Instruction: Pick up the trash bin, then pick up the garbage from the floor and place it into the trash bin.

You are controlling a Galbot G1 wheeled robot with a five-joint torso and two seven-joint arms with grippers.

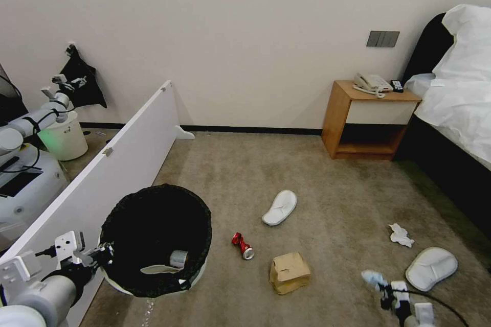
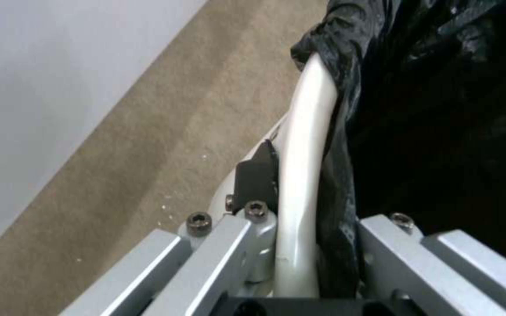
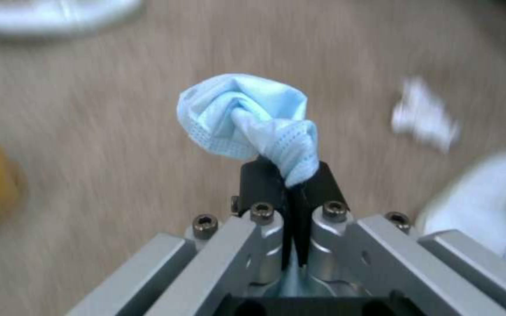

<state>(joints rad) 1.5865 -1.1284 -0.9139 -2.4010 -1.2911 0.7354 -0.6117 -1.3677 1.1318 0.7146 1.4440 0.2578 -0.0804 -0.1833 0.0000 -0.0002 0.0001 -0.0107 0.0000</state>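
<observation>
— Two pincers, both busy?
— Yes. Left pincer (image 1: 105,255) clamps the trash bin (image 1: 156,240) rim, lower left of the frame. Right pincer (image 3: 291,184) pinches a blue face mask (image 3: 247,116), lower right, above the floor (image 1: 332,189).
— Other litter?
— Red can (image 1: 243,246), cardboard box (image 1: 289,272) at lower centre.

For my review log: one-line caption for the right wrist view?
Right pincer shut on crumpled light-blue face mask above beige carpet.
</observation>
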